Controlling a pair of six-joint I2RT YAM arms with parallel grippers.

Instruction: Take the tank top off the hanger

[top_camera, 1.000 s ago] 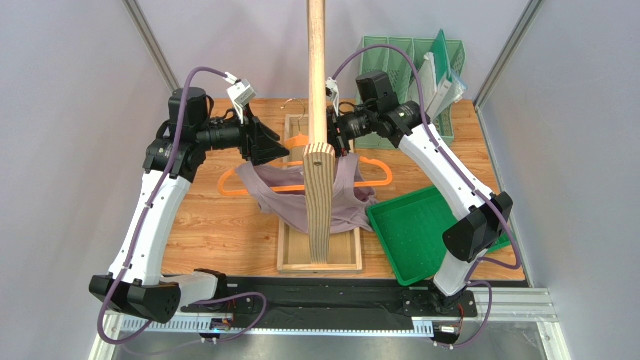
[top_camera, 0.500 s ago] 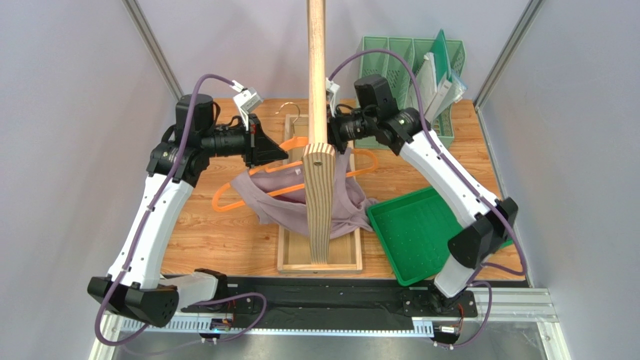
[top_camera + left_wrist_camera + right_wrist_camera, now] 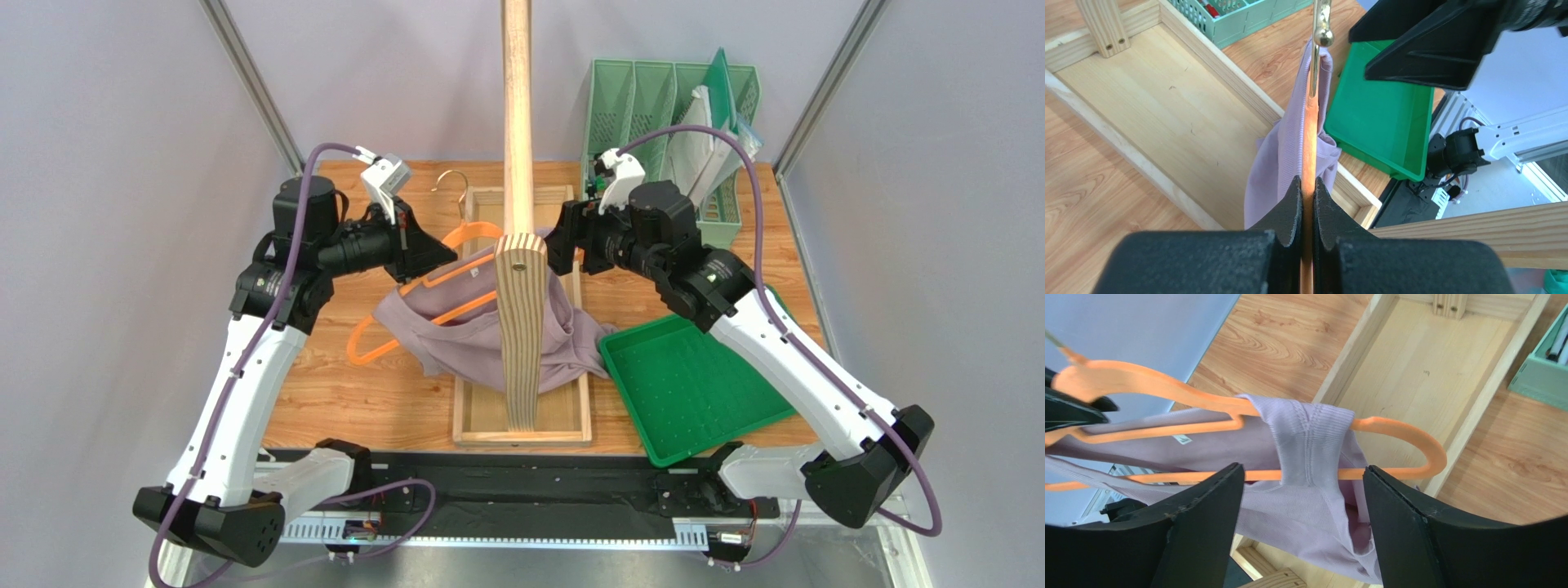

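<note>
Pale grey walls (image 3: 123, 123) close in a wooden table (image 3: 368, 392); an upright wooden post (image 3: 520, 147) rises from a shallow wooden base frame (image 3: 472, 423) at its middle, with a green tray (image 3: 687, 386) to one side and a mint-green organiser (image 3: 650, 92) at the back.

The left end effector (image 3: 1307, 184) is fully closed on the hanger (image 3: 1309, 141); its two black fingers (image 3: 1293, 208) pinch the thin orange plastic edge-on, and the hanger runs straight out ahead of the tips, held clear of the table; the brass-coloured hook (image 3: 451, 181) sits just behind and above this end effector in the overhead view.

The tank top (image 3: 1281, 159) hangs ahead of and below the left fingertips, draped limp against the hanger.

The right end effector (image 3: 1303, 471) stands wide open and grips nothing; its fingers (image 3: 1211, 514) sit either side of a mauve strap looped over the hanger's curved shoulder, directly in front of the gap; whether either finger touches the fabric cannot be told; the rest of the garment sags below and behind the lower bar.
</note>
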